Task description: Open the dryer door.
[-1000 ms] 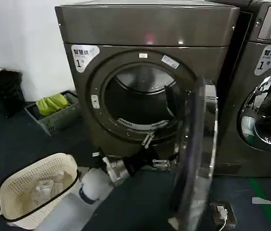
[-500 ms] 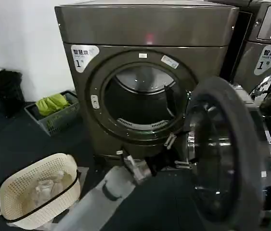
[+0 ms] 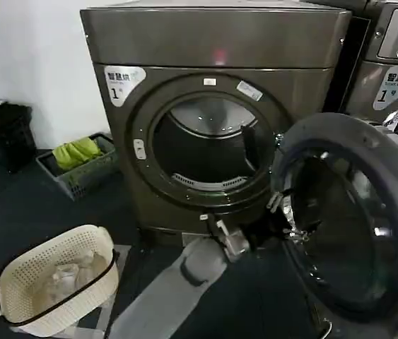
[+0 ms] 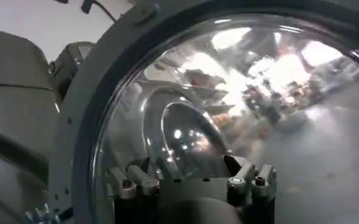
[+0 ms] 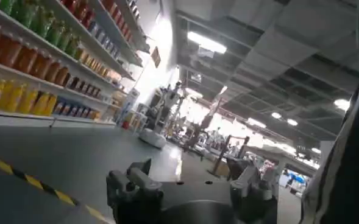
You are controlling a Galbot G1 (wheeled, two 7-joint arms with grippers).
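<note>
I am watching the door [image 3: 358,226] swinging farther out than half a second ago: it is now standing wide open on its right-side hinge, grey inner face and dark glass turned toward my head camera, where a second ago it was edge-on. My left arm is reaching farther right too, its left gripper [image 3: 281,212] now sitting at the door's inner rim, at the near edge of the ring. The dryer [image 3: 213,42] is sitting where it was, drum mouth fully exposed, pink light glowing on the top panel.

The left wrist camera is giving me what the head view cannot: the left gripper [image 4: 191,182] pressed close to the domed glass [image 4: 240,103], fingers [image 4: 133,181] spread apart with nothing between them, the grey rim curving past on one side. The right wrist camera is pointing elsewhere entirely, its right gripper [image 5: 191,189] hanging with fingers apart and empty over a shiny grey floor, with shelves [image 5: 39,55] of bottled goods lining one side and ceiling strip lights beyond.

In the head view, dark flooring is running under the dryer. A cream laundry basket [image 3: 54,279] is sitting at lower left, a grey crate [image 3: 78,166] of green items against the white wall, and a second machine [image 3: 396,63] just beside the dryer on the right.
</note>
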